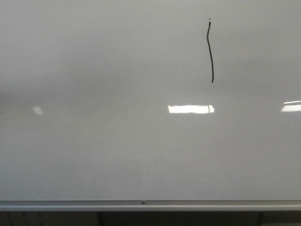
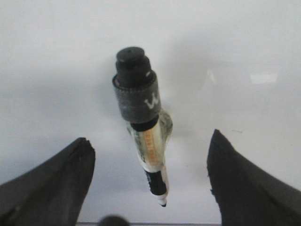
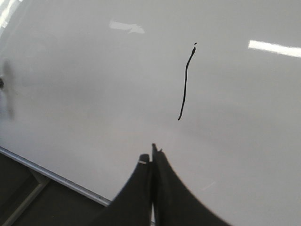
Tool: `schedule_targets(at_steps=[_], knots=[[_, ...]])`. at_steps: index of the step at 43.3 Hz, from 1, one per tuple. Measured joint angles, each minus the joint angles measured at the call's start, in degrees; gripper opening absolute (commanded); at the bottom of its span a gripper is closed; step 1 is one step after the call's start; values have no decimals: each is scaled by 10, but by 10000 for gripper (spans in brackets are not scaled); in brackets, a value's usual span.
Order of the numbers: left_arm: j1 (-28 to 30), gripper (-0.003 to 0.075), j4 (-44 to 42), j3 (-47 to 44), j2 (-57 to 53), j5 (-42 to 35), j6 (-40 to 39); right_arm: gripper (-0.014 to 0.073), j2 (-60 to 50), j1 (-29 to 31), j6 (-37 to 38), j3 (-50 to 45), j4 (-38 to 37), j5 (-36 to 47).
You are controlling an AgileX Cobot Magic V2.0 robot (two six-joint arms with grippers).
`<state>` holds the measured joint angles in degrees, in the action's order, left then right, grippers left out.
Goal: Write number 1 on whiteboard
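The whiteboard fills the front view, glossy pale grey. The number 1 is a thin black wavy vertical stroke at its upper right with a tiny dot above; it also shows in the right wrist view. Neither gripper shows in the front view. My left gripper is open, its fingers wide apart on either side of a marker that points toward the board, touching neither finger. The marker has a black grey-wrapped end and a small dark tip. My right gripper is shut and empty, well away from the stroke.
A silver rail runs along the board's bottom edge, with dark space below; it also shows in the right wrist view. Bright rectangular light reflections lie on the board below the stroke.
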<state>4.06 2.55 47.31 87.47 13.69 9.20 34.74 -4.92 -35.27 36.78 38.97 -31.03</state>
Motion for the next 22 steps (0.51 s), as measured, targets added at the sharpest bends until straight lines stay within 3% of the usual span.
schedule_targets(at_steps=[15, 22], knots=[[0, 478, -2, -1, -115, 75, 0, -67, 0, 0, 0, 0, 0, 9], [-13, 288, -2, -4, -216, 96, 0, -67, 0, 0, 0, 0, 3, 46]])
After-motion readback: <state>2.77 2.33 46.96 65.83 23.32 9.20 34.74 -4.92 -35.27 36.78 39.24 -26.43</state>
